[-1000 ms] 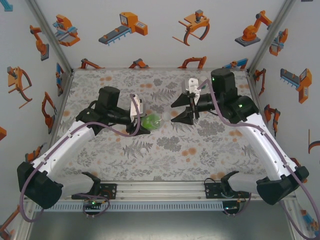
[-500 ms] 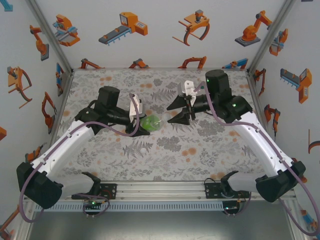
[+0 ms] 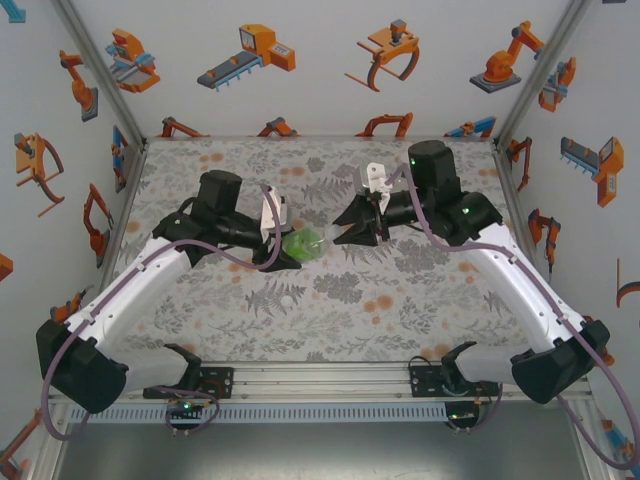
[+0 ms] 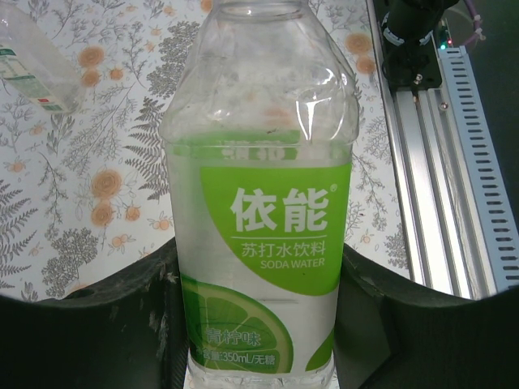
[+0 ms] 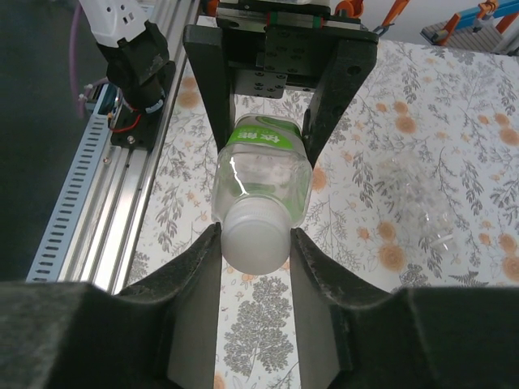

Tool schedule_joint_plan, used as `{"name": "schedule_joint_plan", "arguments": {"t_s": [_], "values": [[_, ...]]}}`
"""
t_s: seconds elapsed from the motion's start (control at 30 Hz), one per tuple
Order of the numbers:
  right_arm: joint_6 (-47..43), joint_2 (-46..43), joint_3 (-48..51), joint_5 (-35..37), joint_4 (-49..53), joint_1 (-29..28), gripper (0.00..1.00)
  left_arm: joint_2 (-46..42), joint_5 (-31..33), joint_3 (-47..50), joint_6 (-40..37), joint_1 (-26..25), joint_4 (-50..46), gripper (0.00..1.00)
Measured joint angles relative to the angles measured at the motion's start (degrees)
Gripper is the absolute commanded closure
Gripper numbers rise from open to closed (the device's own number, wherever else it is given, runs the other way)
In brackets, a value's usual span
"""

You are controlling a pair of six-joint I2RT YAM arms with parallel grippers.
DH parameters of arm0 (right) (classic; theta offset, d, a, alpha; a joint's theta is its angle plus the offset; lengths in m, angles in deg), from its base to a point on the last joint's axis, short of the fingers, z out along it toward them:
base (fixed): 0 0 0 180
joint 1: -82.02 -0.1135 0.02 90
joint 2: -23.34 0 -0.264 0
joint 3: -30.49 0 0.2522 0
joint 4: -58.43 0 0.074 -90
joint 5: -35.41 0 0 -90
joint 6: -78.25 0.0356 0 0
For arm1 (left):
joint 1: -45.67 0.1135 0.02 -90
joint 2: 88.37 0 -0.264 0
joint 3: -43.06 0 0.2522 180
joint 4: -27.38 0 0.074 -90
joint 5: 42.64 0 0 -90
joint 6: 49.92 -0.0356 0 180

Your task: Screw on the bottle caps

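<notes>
Your surface (image 3: 420,290) is covered in a cloth printed with grey ferns and orange flowers, and an aluminium rail (image 3: 320,378) runs along its near edge. A small white cap (image 3: 288,299) lies on the cloth a short way in from the rail, left of its middle. Farther from the rail, a labelled clear bottle (image 4: 32,61) and a plain clear bottle (image 5: 418,203) lie on their sides.

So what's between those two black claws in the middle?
A green-labelled soda water bottle: left gripper holds its body, right gripper pinches its white cap. The right wrist view shows it.
</notes>
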Motion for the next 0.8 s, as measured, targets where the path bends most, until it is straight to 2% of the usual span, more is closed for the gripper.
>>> {"name": "schedule_joint_plan", "arguments": {"t_s": [0.13,0.23,0.33,0.5,0.63,0.8], "values": [[1.88,0.02,0.0,0.09,-0.61,0.0,0.83,0.09,0.07,-0.28,-0.09,0.0,-0.33,1.0],[8.76,-0.02,0.52,1.09,-3.34,0.02,0.9,0.09,0.61,-0.33,0.33,0.0,0.46,1.0],[20.41,-0.68,3.58,3.91,-9.81,0.24,0.99,0.02,2.49,0.2,1.55,0.11,2.14,1.0],[44.37,-1.68,7.74,13.46,-17.53,0.39,1.0,0.02,5.99,2.89,4.66,0.07,8.04,1.0],[62.45,-1.53,7.13,21.46,-16.98,0.42,1.0,0.57,8.35,2.93,6.05,-0.11,11.47,1.0],[80.28,1.6,2.38,27.23,-8.28,0.68,1.0,1.86,9.9,2.91,6.6,-0.33,13.62,1.0]]}}
